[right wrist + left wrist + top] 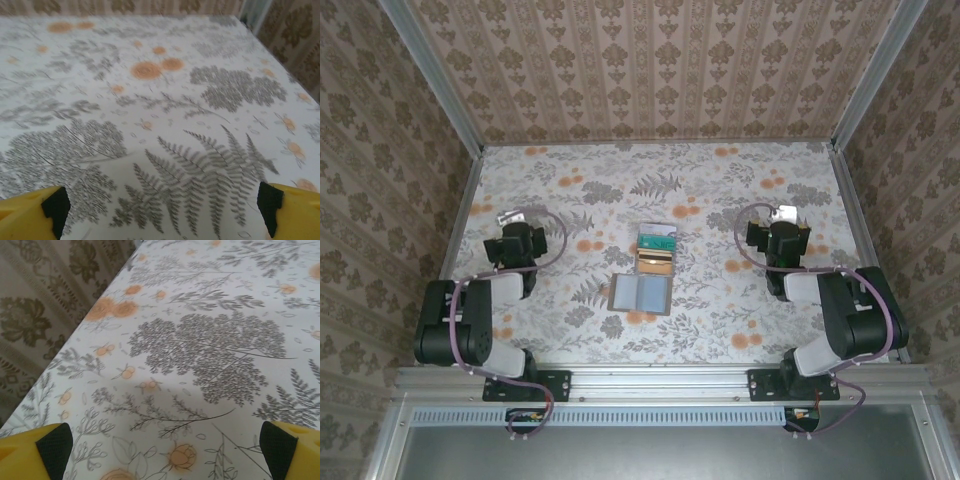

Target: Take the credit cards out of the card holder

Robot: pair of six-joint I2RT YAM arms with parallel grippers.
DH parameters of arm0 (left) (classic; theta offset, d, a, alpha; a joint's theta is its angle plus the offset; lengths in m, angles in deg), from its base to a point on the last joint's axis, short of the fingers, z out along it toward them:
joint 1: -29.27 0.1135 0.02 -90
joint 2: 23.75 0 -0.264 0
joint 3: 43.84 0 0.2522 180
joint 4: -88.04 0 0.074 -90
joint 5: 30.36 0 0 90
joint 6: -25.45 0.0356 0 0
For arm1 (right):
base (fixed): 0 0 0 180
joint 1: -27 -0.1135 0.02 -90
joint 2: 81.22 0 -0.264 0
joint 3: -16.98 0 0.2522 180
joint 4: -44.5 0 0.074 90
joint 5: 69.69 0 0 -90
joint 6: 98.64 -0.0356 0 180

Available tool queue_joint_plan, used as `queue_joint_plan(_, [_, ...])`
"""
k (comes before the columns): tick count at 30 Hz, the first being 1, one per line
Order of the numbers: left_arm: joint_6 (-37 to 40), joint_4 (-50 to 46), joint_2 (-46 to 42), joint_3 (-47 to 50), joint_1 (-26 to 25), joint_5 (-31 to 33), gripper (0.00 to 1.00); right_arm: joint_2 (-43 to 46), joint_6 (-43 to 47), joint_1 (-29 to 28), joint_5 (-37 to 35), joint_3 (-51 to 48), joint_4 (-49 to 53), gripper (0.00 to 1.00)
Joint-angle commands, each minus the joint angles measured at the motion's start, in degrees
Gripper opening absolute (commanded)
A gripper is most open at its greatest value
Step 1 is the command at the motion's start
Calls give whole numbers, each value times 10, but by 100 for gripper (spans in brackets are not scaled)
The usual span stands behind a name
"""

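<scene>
The card holder (640,293) lies flat in the middle of the table, a blue-grey face with a brown rim. In its far part rest a gold-tan credit card (655,261) and a teal-green credit card (658,239), still in the holder and one behind the other. My left gripper (510,220) hangs to the left, well apart from them, and stands open (165,450) over bare tablecloth. To the right, my right gripper (782,216) is also open (162,210) with nothing between its fingers.
The floral tablecloth (720,190) covers the whole table. Patterned walls with metal posts (460,180) close in the left, right and far sides. The left wrist view has the left wall (45,300) close by.
</scene>
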Motion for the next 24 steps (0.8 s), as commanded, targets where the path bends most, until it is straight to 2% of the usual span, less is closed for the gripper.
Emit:
queue_joint_plan(1, [50, 94, 14, 1, -4, -76, 100, -1, -4, 6, 48, -13, -63, 100])
queue_joint_plan(3, [45, 142, 29, 25, 2, -90, 100, -10, -1, 7, 48, -9, -77, 100])
queue_joint_plan(4, [62, 211, 54, 37, 1, -82, 100, -5, -4, 8, 46, -4, -57, 100])
queue_joint_plan(6, [53, 167, 39, 31, -4, -84, 100, -8, -4, 8, 45, -5, -64, 100])
queue_joint_plan(7, [62, 196, 48, 35, -4, -82, 100, -7, -5, 8, 46, -5, -61, 100])
queue_joint_plan(9, [56, 174, 40, 32, -4, -85, 100, -6, -5, 8, 46, -4, -59, 100])
queue_joint_plan(24, [56, 178, 42, 33, -3, -88, 100, -8, -5, 8, 46, -4, -61, 100])
